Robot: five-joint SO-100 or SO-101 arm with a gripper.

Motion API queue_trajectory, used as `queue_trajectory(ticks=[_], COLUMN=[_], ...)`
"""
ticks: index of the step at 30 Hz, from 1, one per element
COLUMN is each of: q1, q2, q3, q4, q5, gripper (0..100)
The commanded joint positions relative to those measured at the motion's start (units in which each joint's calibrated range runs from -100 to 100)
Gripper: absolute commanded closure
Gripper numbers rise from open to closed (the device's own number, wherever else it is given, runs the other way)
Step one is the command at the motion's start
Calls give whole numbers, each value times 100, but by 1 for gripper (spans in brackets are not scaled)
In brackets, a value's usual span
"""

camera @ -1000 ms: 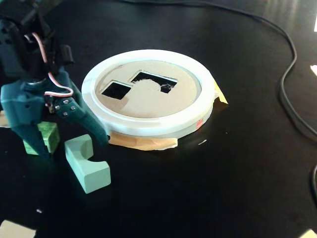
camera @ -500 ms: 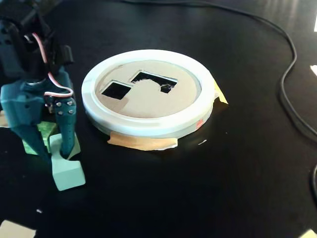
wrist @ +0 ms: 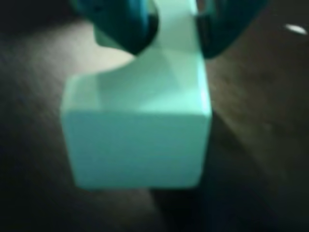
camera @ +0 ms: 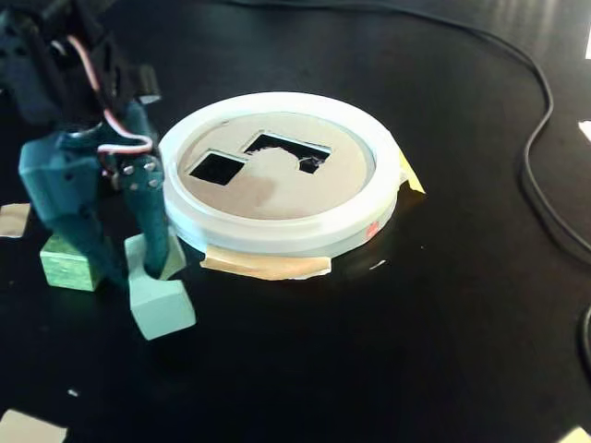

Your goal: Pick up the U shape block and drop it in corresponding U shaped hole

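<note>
The pale mint U shape block (wrist: 140, 140) fills the wrist view, its rounded notch facing left. My teal gripper (wrist: 176, 41) is shut on the thin part of the block beside the notch, one finger in the notch and one on the flat side. In the fixed view the gripper (camera: 137, 268) holds the block (camera: 162, 305) at the table's surface, just left of the white-rimmed tan disc (camera: 277, 233). I cannot tell whether the block is lifted. The U shaped hole (camera: 286, 148) is at the disc's far middle, to the right of the block and further back.
A smaller square hole (camera: 217, 166) lies left of the U shaped hole. A darker green cube (camera: 69, 263) sits left of the gripper. A black cable (camera: 536, 157) runs along the right side. Tape scraps (camera: 268, 268) hold the disc's edge down.
</note>
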Motion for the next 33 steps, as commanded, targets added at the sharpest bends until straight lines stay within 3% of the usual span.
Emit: queue_trajectory(ticks=[1, 4, 8, 11, 16, 19, 21, 23, 29, 33], q1=[-85, -122, -222, -1046, -2719, -3156, -3218, -3218, -3231, -3356], q2=[-498, -1348, -2674, -3292, -3328, -3256, -2862, -2513, -1098, -292], q3=[-628, -582, -837, -1138, -1293, -1293, -1302, -1302, -1402, -1794], q4=[51, 312, 1686, 2339, 2329, 2299, 1867, 1255, -1063, -1826], q5=[-1192, -2081, -3116, -4112, -5700, -6564, -7233, -7556, -7751, -8117], gripper=[99, 99, 99, 99, 99, 99, 99, 99, 99, 99])
